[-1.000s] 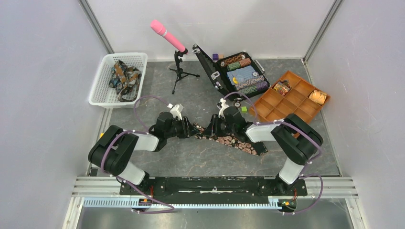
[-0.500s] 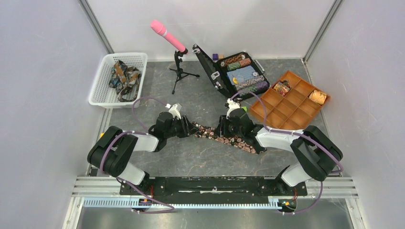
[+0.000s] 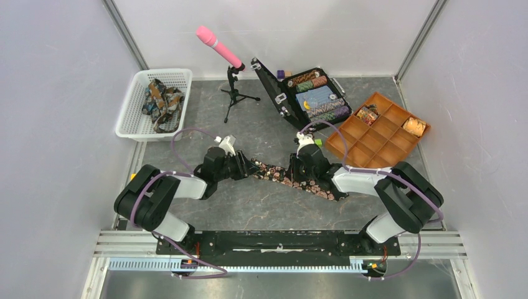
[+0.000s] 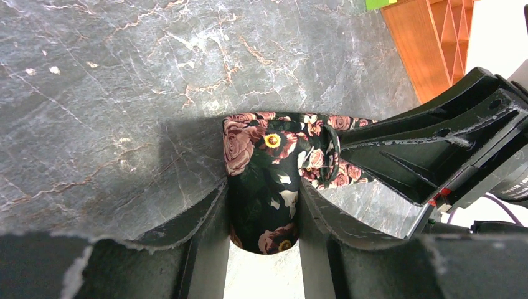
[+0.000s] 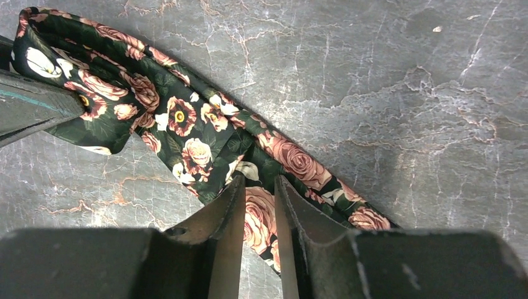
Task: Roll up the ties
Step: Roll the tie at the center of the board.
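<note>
A dark rose-print tie (image 3: 325,189) lies slanted across the middle of the table. Its left end is curled into a small roll (image 4: 264,187), and my left gripper (image 4: 263,202) (image 3: 248,167) is shut on that roll. My right gripper (image 5: 259,182) (image 3: 297,170) sits on the strip (image 5: 187,124) a little to the right of the roll. Its jaws are a narrow gap apart, with rose fabric showing between them. Whether they pinch the fabric I cannot tell. More ties (image 3: 160,99) lie heaped in the white basket (image 3: 127,126).
An orange compartment tray (image 3: 381,140) at the right holds two coiled ties (image 3: 367,114) (image 3: 414,126). An open black case (image 3: 281,99) of poker chips stands at the back centre. A pink microphone (image 3: 218,45) on a tripod stands behind the left arm.
My right gripper has slid rightwards along the tie, and its elbow has swung out to the right. Its jaws have narrowed. The left gripper has kept its hold.
</note>
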Robot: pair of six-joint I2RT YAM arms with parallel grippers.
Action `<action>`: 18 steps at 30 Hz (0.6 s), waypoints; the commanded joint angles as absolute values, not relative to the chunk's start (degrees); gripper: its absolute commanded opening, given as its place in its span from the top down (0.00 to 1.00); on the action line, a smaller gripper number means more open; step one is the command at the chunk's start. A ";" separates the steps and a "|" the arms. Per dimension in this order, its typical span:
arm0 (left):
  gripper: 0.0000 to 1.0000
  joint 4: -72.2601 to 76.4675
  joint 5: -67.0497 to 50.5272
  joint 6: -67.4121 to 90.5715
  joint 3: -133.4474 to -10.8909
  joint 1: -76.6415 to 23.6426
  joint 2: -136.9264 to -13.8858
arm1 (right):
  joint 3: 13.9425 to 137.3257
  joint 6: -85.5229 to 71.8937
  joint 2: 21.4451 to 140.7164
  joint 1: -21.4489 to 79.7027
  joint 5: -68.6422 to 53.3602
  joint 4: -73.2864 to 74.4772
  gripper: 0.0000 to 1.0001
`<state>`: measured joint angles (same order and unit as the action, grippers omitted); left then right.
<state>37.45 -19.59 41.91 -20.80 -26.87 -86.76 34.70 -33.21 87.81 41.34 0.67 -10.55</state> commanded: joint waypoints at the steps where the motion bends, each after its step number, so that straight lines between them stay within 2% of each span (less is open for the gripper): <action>1: 0.54 41.63 -17.40 44.50 -20.30 -27.23 -87.35 | 32.86 -32.74 86.82 41.30 1.21 -10.45 0.71; 12: 0.51 45.68 -16.11 46.93 -20.19 -27.99 -89.67 | 30.61 -33.51 85.14 42.60 -0.94 -9.89 0.72; 18: 0.51 42.12 -13.34 44.74 -20.40 -28.71 -88.26 | 29.71 -33.64 84.07 42.89 -1.23 -9.71 0.72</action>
<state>41.32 -16.71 45.39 -20.43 -28.16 -89.23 31.24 -33.36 85.19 42.46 -0.49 -12.36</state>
